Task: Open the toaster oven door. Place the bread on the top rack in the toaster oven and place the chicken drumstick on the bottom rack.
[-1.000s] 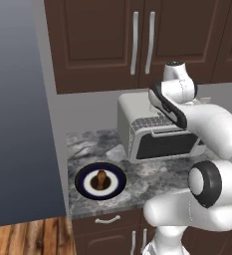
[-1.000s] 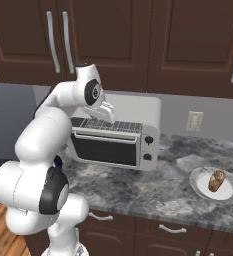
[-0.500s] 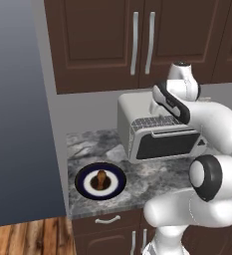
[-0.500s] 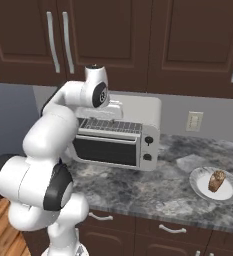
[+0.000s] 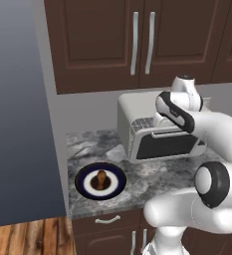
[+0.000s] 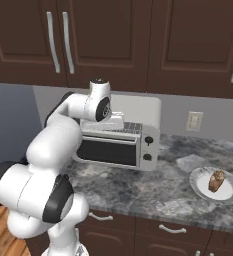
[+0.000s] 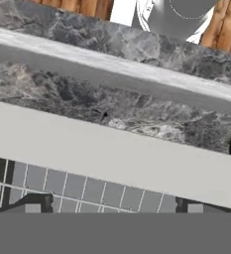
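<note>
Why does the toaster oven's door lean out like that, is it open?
Partly open. The toaster oven door tilts out from the top of the toaster oven, baring a wire rack above it, but it isn't dropped flat.

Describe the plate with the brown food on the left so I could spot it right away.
Find the grey stone counter under the dark cabinets. Left of the toaster oven, near the counter's front edge, sits a dark blue plate with a white centre holding the chicken drumstick. The other plate is white.
</note>
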Robot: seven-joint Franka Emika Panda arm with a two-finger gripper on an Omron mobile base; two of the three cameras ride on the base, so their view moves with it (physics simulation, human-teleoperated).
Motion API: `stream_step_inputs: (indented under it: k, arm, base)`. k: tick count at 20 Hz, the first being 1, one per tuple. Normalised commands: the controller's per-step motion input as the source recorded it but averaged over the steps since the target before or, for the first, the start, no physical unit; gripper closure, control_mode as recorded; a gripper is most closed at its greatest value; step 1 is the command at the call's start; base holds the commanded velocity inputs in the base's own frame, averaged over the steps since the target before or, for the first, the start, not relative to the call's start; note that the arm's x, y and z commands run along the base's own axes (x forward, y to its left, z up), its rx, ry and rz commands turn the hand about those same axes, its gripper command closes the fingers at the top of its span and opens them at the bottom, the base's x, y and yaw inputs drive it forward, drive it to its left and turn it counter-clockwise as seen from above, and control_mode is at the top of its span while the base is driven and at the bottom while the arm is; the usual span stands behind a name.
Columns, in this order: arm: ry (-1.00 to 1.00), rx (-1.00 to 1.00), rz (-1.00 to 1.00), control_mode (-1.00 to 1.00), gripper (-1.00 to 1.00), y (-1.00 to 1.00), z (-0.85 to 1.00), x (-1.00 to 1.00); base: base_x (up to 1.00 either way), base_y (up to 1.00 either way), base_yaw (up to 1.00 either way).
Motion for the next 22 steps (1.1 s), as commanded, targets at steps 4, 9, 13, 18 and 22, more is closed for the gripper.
stream_step_inputs:
  k: [4, 9, 13, 18, 22]
  arm:
    - [0.13, 0.00, 0.15, -1.00, -1.00, 0.00, -0.36, -0.56]
    - [0.21, 0.00, 0.03, -1.00, -1.00, 0.00, -0.30, -1.00]
    - [0.16, 0.00, 0.00, -1.00, -1.00, 0.00, -0.79, -1.00]
    - [0.00, 0.03, 0.01, -1.00, -1.00, 0.00, -0.77, -0.42]
    - [0.00, 0.03, 0.00, -1.00, -1.00, 0.00, -0.76, 0.00]
  base:
    - [0.00, 0.00, 0.00]
    - [0.00, 0.00, 0.00]
    - [0.00, 0.00, 0.00]
    - [0.00, 0.00, 0.00]
    - [0.00, 0.00, 0.00]
